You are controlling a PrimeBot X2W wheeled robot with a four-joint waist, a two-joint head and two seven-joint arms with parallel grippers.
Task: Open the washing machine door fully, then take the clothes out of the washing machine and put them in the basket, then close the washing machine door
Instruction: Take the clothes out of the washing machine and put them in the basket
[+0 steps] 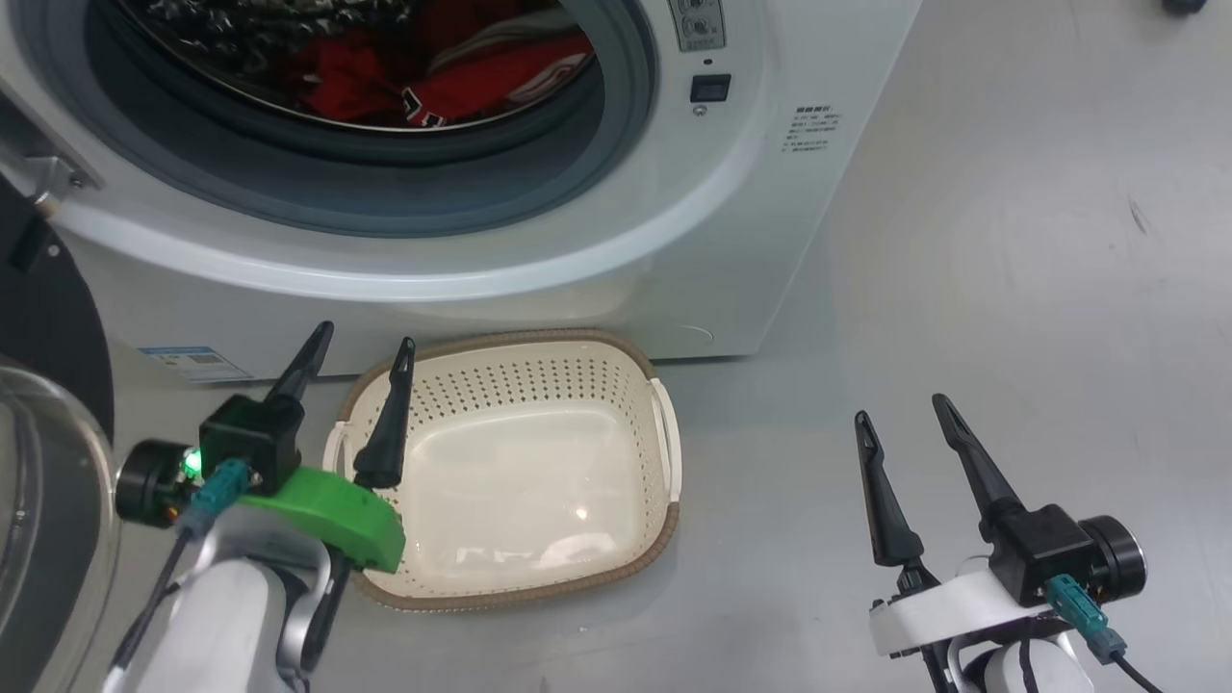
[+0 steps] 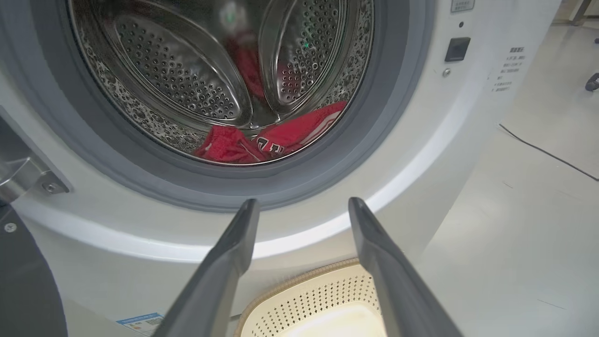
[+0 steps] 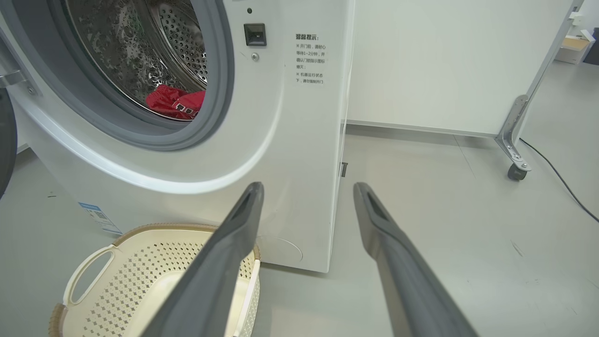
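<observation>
Two claws, both spread wide, and neither has hold of anything. My left claw [image 1: 364,335] hovers at the left end of the small cream plastic basket [image 1: 539,385] with perforated sides and a brown woven-look rim. In the head view one of its long dark fingers [image 1: 387,423] crosses that rim.

The basket stands on the pale grey floor [image 1: 962,289], close against the foot of the big white front-loading washing machine [image 1: 597,250]. I cannot tell whether the two touch. The large round glossy black door [image 1: 53,327] with its bulging clear glass window is swung open at the far left, beside my left arm.

The red fabric clothes [image 1: 462,82] with white trim lie in the bottom of the steel drum, behind the grey rubber ring. They are up and ahead of the left claw and well apart from it. In the left wrist view they lie almost straight above the gap between the fingers, a little to its left.

My right claw [image 1: 899,408] hangs over bare floor to the right of the basket, apart from it. In its wrist view the clothes lie well up and to the left, inside the drum.
</observation>
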